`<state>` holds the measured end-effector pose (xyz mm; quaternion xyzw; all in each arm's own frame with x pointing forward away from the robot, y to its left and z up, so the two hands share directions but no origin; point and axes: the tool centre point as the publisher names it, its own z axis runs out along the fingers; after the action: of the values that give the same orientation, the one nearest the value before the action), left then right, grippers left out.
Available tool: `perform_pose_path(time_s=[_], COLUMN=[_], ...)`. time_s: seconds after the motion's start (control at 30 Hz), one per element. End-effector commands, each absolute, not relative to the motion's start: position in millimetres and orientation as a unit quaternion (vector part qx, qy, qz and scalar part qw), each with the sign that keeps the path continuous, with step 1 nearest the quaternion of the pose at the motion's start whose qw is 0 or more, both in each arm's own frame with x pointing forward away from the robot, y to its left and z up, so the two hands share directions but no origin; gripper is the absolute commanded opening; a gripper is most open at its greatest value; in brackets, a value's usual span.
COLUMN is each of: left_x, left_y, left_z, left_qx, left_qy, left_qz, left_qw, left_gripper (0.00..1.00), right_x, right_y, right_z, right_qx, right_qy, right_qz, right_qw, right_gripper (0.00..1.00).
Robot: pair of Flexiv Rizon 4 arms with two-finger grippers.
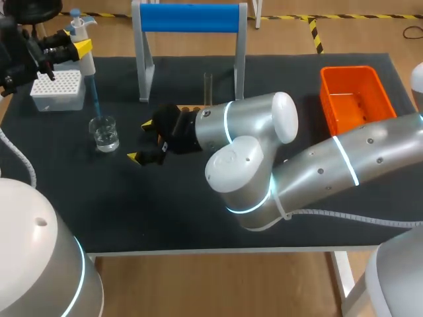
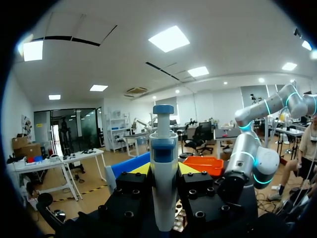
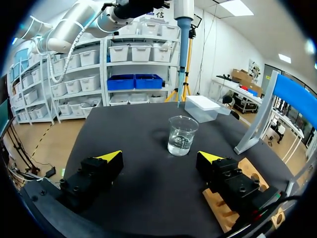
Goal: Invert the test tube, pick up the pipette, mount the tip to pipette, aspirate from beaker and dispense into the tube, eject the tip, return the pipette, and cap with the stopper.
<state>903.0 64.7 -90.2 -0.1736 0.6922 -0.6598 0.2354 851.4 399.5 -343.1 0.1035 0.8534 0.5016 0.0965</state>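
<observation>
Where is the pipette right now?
In the head view, far left: the left hand holds the pipette upright beside the tip box, its blue tip pointing down at the beaker.

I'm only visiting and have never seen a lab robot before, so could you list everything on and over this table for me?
pipette: one, white with a blue top and a blue tip, held upright, tip pointing down at the beaker
beaker: one, clear glass holding clear liquid, left part of the table
tip box: one, white, back left
stand: one, blue bar on grey legs, back middle
test tube: one, clear, upright between the stand's legs
bin: one, orange, back right
wooden block: one, pale wood, beside the right gripper
table: one, covered with a dark mat
left gripper: black, yellow tips, shut on the pipette
right gripper: black, yellow tips, open, beside the beaker
</observation>
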Motion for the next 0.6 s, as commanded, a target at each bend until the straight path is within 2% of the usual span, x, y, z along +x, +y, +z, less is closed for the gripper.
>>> perform_pose_path(time_s=[0.03,0.6], left_x=[907.3,922.3], left_y=[66.4,68.2], left_z=[-95.5,-128.9], left_qx=[-0.175,-0.178], left_qy=[0.693,0.683], left_qz=[-0.657,-0.665], left_qw=[0.239,0.244], left_gripper=[0.0,0.0], right_x=[851.5,851.5], right_y=[401.1,401.1], right_z=[-344.2,-344.2], right_qx=[0.104,0.104], right_qy=[0.853,0.853], right_qz=[0.501,0.501], right_qw=[0.097,0.097], right_gripper=[1.0,1.0])
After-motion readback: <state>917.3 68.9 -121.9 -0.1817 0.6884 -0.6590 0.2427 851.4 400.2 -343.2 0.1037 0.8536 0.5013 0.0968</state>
